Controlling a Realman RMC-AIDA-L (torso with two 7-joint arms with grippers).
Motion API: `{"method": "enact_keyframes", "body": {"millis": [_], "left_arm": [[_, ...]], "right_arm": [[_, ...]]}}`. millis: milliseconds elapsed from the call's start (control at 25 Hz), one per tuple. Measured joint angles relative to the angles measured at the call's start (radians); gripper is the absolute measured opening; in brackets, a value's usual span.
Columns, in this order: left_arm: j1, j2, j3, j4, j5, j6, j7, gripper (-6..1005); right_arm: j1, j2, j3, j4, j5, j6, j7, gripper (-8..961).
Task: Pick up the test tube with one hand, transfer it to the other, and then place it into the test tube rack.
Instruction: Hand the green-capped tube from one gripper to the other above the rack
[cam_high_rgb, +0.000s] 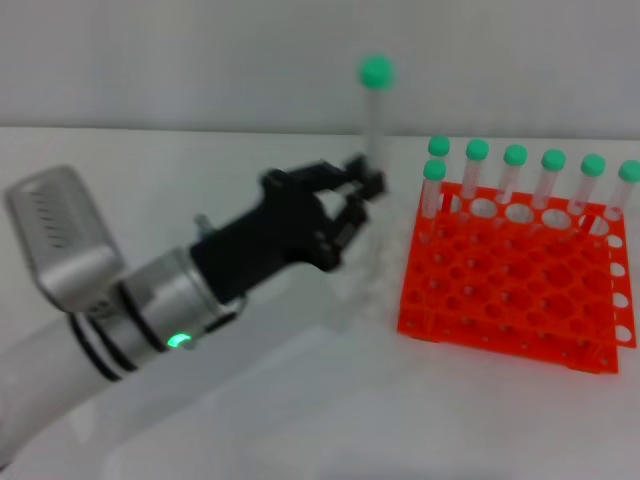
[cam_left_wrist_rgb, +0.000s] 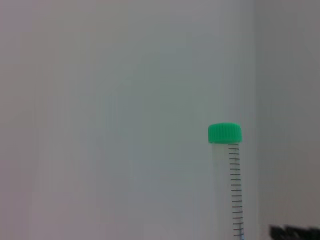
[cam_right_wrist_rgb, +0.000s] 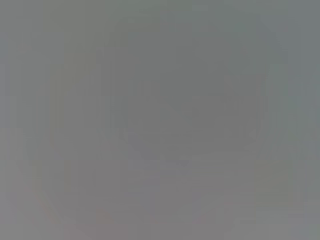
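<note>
The left gripper (cam_high_rgb: 362, 188) reaches in from the left of the head view on its thick white-and-silver arm (cam_high_rgb: 120, 310), a green light glowing on the wrist ring. Its black jaws are pinched on the lower part of the test tube (cam_high_rgb: 375, 110), which stands upright above them with its green cap at the top, well clear of the white surface (cam_high_rgb: 300, 400). The tube sits just to the left of the test tube rack (cam_high_rgb: 510, 290), not touching it and not over any hole.

The rack is orange-red, two-tiered, and rests on the surface to the right of the gripper. Along its back edge stands a row of other tubes (cam_high_rgb: 514, 175) with green caps (seven can be counted, the last one at the picture's edge), all upright in their holes. The remaining holes toward the front look unfilled.

In the left wrist view the held tube (cam_left_wrist_rgb: 226, 175) rises against a plain pale wall, its cap uppermost and a printed scale of fine marks running down its side.

The right gripper appears in no view; the right wrist view shows only a blank grey field.
</note>
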Motion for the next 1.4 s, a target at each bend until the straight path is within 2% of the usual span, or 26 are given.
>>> {"method": "enact_keyframes", "body": {"millis": [40, 80, 120, 160, 280, 400, 680, 840, 1040, 1160, 1240, 1400], "left_arm": [[-0.004, -0.001, 0.000, 0.021, 0.012, -0.020, 0.009, 219], [-0.006, -0.002, 0.000, 0.046, 0.020, -0.044, 0.025, 219], [-0.008, -0.002, 0.000, 0.068, 0.026, -0.070, 0.042, 220], [-0.009, -0.003, 0.000, 0.093, 0.029, -0.097, 0.064, 221], [-0.027, -0.005, -0.001, 0.159, 0.053, -0.202, 0.098, 223], [-0.054, -0.005, -0.001, 0.185, 0.093, -0.277, 0.094, 225], [-0.094, -0.009, -0.004, 0.208, 0.154, -0.362, 0.093, 230], [-0.085, -0.012, -0.025, 0.209, 0.147, -0.365, 0.101, 232], [-0.078, -0.014, -0.040, 0.210, 0.145, -0.366, 0.104, 236], [-0.077, -0.014, -0.041, 0.211, 0.145, -0.366, 0.104, 238], [-0.077, -0.014, -0.041, 0.211, 0.146, -0.366, 0.104, 239], [-0.077, -0.014, -0.041, 0.212, 0.151, -0.366, 0.105, 242]], "right_arm": [[-0.001, -0.010, -0.003, -0.009, -0.033, 0.023, 0.023, 806], [-0.003, -0.032, -0.004, -0.020, -0.094, 0.072, 0.058, 805], [-0.003, -0.032, -0.004, -0.020, -0.094, 0.072, 0.058, 805], [-0.002, -0.058, -0.004, -0.031, -0.183, 0.157, 0.093, 805], [0.008, -0.078, -0.004, -0.058, -0.298, 0.249, 0.120, 804], [0.026, -0.078, -0.005, -0.116, -0.430, 0.301, 0.155, 804], [0.106, -0.041, -0.006, -0.147, -0.608, 0.309, 0.183, 802], [0.129, -0.018, -0.008, -0.150, -0.646, 0.316, 0.196, 802], [0.135, -0.002, -0.030, -0.145, -0.654, 0.380, 0.198, 801], [0.138, 0.023, -0.040, -0.144, -0.656, 0.407, 0.194, 800], [0.140, 0.047, -0.042, -0.144, -0.655, 0.409, 0.184, 800], [0.150, 0.079, -0.044, -0.147, -0.655, 0.382, 0.171, 799]]}}
